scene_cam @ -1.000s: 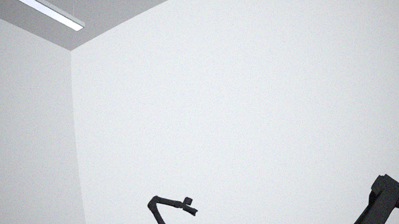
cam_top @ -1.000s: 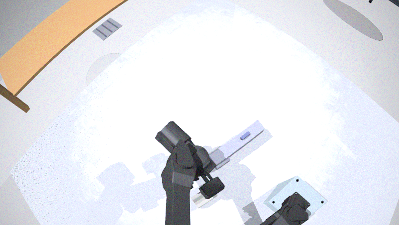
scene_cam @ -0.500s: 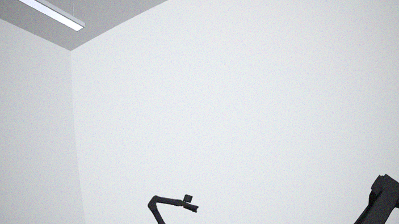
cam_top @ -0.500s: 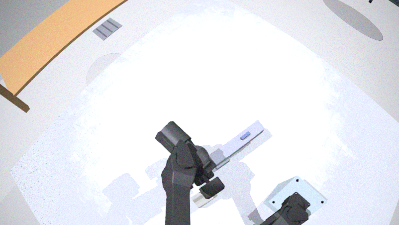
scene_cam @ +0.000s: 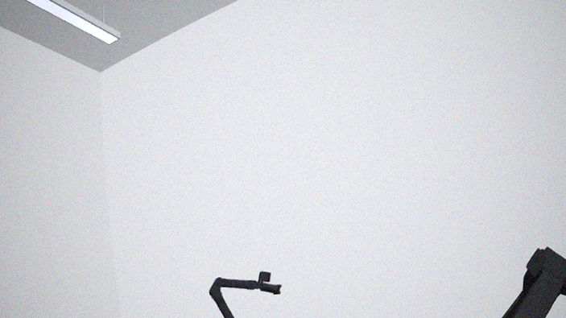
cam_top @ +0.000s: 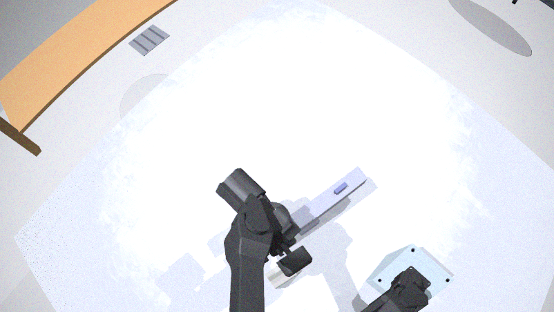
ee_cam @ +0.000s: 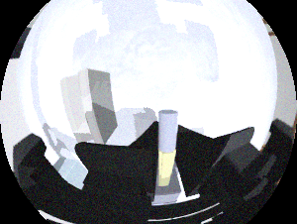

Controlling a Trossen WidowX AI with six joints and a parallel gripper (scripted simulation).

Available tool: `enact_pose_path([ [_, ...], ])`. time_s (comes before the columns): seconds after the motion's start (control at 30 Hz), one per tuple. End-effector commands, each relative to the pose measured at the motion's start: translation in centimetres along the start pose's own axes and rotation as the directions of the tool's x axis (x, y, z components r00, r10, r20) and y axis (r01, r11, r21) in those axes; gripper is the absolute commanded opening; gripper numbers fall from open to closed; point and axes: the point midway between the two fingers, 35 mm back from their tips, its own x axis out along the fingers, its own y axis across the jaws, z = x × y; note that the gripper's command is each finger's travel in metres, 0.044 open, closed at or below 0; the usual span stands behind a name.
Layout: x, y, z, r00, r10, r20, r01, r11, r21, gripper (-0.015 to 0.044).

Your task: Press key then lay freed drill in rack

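The drill [ee_cam: 167,131], a cylinder with a grey end and yellow band, sticks out of the dark end of its holder [ee_cam: 165,194] in the wrist view. My gripper [ee_cam: 167,136] is shut on the drill's shank, a finger on each side. In the top view the gripper is beside the near end of the pale long holder [cam_top: 323,199]; the arm hides the drill. The blue key [cam_top: 340,188] sits on top of the holder; whether it is pressed in cannot be told. A pale grooved block, seemingly the rack [cam_top: 280,279] [ee_cam: 99,96], stands partly under the arm.
A second black arm [cam_top: 411,288] stands on a light blue plate [cam_top: 413,259] at the lower right, and the plate also shows in the wrist view [ee_cam: 71,171]. An orange surface [cam_top: 77,46] lies far off at the upper left.
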Motion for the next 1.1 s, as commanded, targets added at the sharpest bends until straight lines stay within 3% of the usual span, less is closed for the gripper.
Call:
enact_pose_path([
  [0.0,-0.2,0.1,0.0,1.0,0.0,0.0,0.0,1.0,-0.003,0.0],
  [1.07,-0.1,0.0,2.9,1.0,0.0,0.002,0.0,1.0,-0.003,0.0],
])
